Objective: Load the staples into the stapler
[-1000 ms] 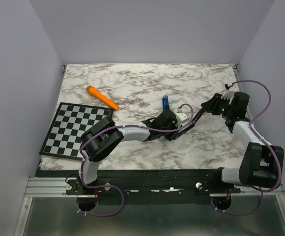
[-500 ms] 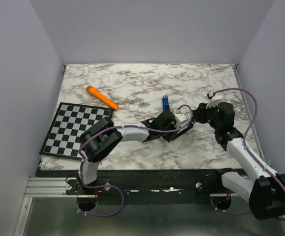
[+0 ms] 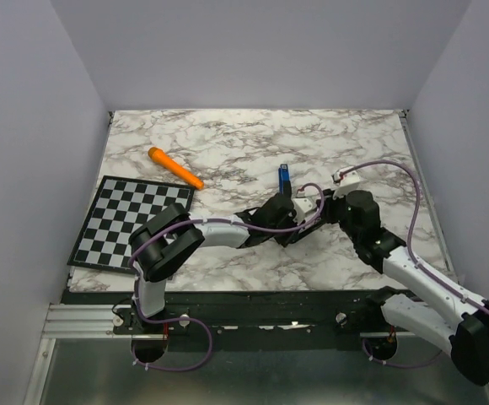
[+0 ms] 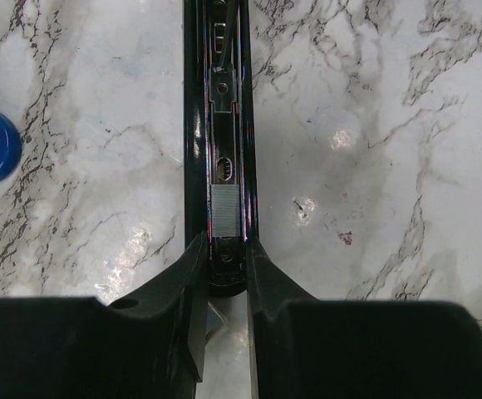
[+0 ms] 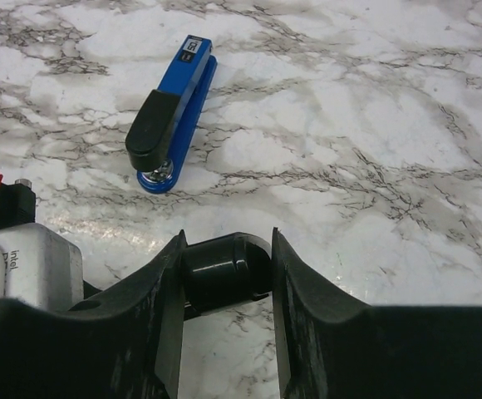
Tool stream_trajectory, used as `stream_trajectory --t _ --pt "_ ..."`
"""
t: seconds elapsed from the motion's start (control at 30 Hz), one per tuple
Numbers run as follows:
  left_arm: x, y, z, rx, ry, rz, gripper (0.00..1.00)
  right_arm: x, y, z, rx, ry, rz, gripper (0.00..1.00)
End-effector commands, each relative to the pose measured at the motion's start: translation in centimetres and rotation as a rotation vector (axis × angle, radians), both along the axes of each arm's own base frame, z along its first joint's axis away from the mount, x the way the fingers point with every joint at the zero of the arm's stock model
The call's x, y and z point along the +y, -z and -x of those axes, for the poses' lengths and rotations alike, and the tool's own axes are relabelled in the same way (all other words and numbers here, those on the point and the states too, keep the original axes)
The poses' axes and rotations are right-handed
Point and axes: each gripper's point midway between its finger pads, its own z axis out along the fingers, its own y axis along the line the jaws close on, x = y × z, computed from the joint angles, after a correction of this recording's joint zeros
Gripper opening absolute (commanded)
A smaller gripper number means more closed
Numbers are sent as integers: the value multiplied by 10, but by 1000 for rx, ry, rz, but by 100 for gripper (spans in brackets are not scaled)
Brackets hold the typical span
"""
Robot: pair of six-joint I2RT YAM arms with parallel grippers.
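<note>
— Where are the staples (image 4: pixel 224 212)?
— They lie in the open channel of the black stapler (image 4: pixel 216 83), just ahead of the left claw (image 4: pixel 224 253), which pinches the stapler's near end.
— And the right claw (image 5: pixel 227 241)?
— It pinches a black rounded piece (image 5: pixel 224 270). A blue stapler (image 5: pixel 174 108) lies apart on the tabletop (image 5: pixel 391 125).

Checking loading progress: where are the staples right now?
Left wrist view, centre: the staples sit in the black stapler's open channel, just ahead of the left gripper's jaws.
</note>
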Motion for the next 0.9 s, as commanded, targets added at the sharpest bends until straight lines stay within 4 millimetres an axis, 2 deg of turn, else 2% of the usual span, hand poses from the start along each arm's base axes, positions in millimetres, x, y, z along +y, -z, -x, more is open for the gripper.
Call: stream_trajectory --t 0.0,0.07,0.1,0.3,0.37,0.57,0.7,0.87 --pt "-16 -16 3 -14 12 127 5 45 34 32 191 -76 -98 34" --pt "-15 -16 5 -10 15 142 6 57 30 32 174 -80 -71 34" --pt "-16 -18 4 -20 15 158 6 53 35 30 170 -39 -36 34" --pt "-10 -21 4 -15 -6 235 9 68 47 37 192 -34 -3 34" --pt "-7 -21 8 -2 -2 255 15 71 52 39 204 -25 3 34" --pt "-6 -44 10 -37 18 355 40 63 54 35 190 41 14 33" --pt "-7 -51 12 -52 36 375 45 58 59 37 198 51 57 33" --pt "-4 -49 11 -55 34 383 51 62 67 40 204 37 104 33"
